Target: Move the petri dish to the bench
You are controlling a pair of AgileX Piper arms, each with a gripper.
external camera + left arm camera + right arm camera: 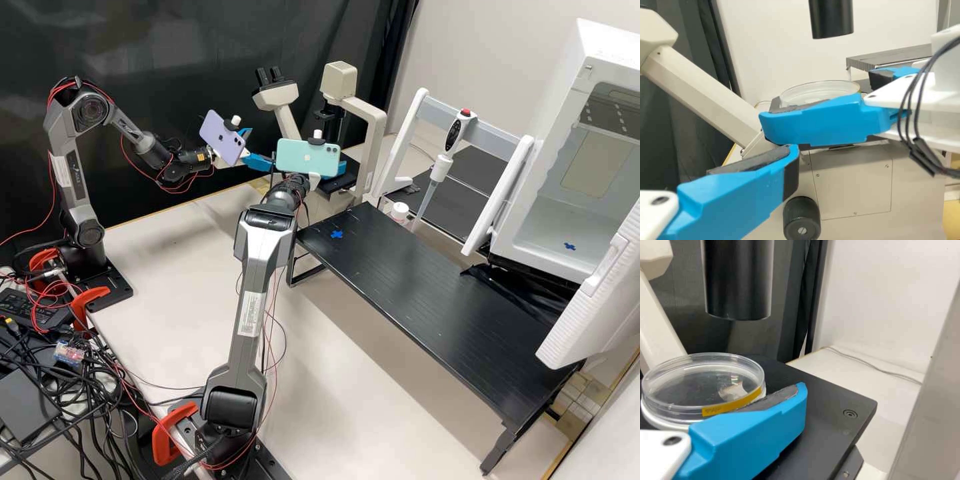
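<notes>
The clear petri dish (pixel 702 382) with an orange label rests on the microscope's black stage (pixel 832 415). My right gripper (pixel 343 167), partly behind the mint phone, is at the stage. Its blue fingers stand open on two sides of the dish (pixel 820 91) in the left wrist view. In the right wrist view one finger of my right gripper (pixel 799 396) lies close along the labelled side; whether it touches, I cannot tell. My left gripper (pixel 261 146) is open, left of the microscope; one finger of this left gripper (pixel 790 159) shows below the right gripper's nearer finger.
The microscope's black cylinder (pixel 738 280) hangs above the stage. A black raised bench (pixel 413 287) with a blue cross mark stands right of the arms. Beyond it are a pipette (pixel 441 167) on a white stand, a small white bottle (pixel 399 212) and an open white chamber (pixel 560 193).
</notes>
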